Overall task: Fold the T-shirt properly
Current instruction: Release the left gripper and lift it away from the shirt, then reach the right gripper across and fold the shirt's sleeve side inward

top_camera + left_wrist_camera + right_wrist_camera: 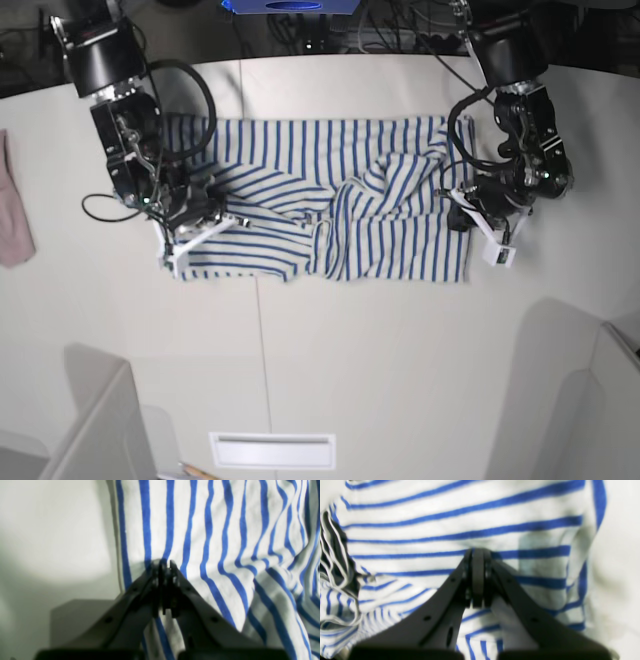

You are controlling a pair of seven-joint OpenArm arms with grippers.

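striped t-shirt (300,190) pinched at both ends

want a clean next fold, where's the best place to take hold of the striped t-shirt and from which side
Grip the T-shirt at its two short side edges, one per arm, coming from the outer ends toward the middle. It lies as a long band across the table, bunched in the center, so the flatter end hems probably give the cleanest pinch.

Right gripper (478,555): jaws pressed together, tips resting against the T-shirt (460,525). Whether cloth is pinched between them cannot be told. Blue stripes run level across the flat cloth above the tips. At left the cloth bunches into dark folds. Pale table (620,555) shows at right, past the shirt's edge.
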